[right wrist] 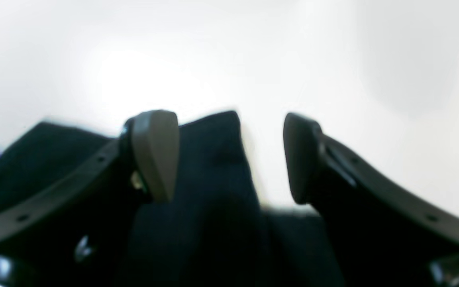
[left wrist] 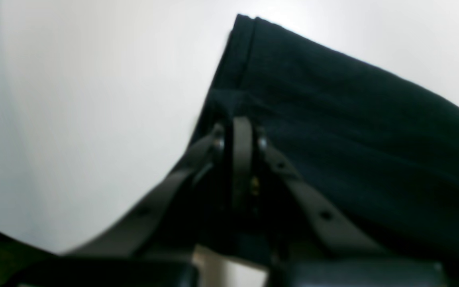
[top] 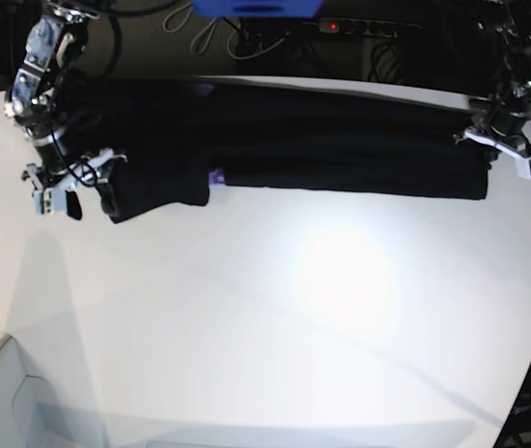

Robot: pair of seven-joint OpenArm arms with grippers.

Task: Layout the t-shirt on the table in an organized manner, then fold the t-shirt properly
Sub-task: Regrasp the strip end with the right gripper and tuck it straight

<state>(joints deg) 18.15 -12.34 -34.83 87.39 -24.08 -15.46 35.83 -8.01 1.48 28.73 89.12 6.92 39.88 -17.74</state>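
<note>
T-shirt (top: 340, 140) lies as a long black band across the far side of the white worktop (top: 274, 327). Left tool (left wrist: 240, 137) is lowered at one end, jaws clamped on the fabric edge. Right tool (right wrist: 231, 155) sits low at the opposite end, jaws spread, one sleeve corner lying loose between them.

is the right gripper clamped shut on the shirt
No, in the right wrist view the right gripper has its jaws spread wide apart, with the t-shirt lying loose between them on the table.
</note>
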